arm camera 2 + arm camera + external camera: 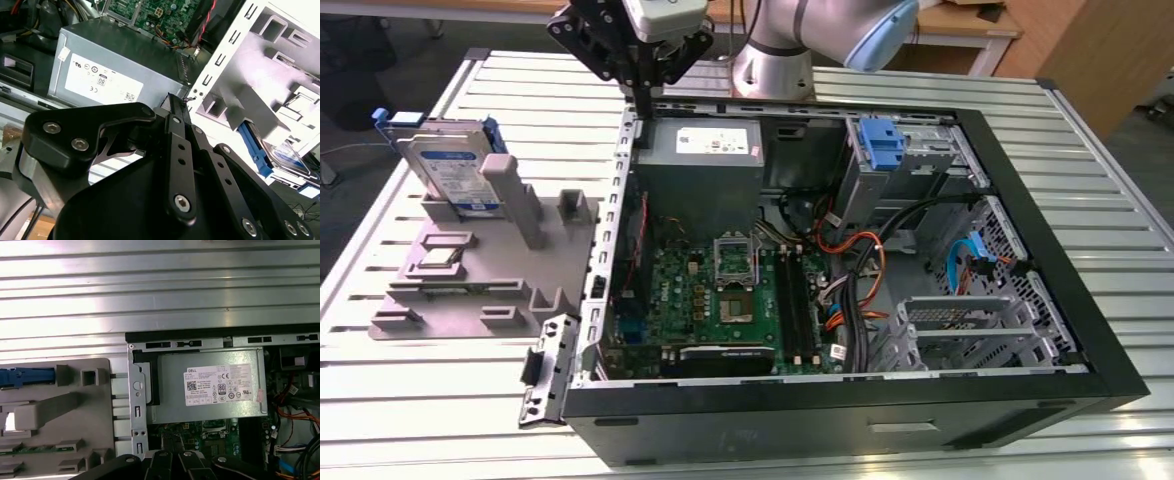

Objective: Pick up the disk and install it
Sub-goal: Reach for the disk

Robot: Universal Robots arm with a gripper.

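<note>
The disk (454, 168) is a silver-grey drive with a blue-and-white label in a blue carrier. It stands upright in a slot of the grey holder block (467, 285) at the exterior view's left. Its blue edge (256, 148) also appears in the second wrist view. My gripper (644, 108) hangs above the case's back left corner, over the case wall beside the power supply. Its fingers (173, 102) are pressed together with nothing between them. It is well apart from the disk, toward the exterior view's right of it.
The open black computer case (1067, 300) lies on the slatted metal table (480, 400). Inside are the grey power supply (703, 150), the green motherboard (720, 300), orange and black cables (861, 270), a bare blue bracket (881, 145) and metal drive cages (974, 330).
</note>
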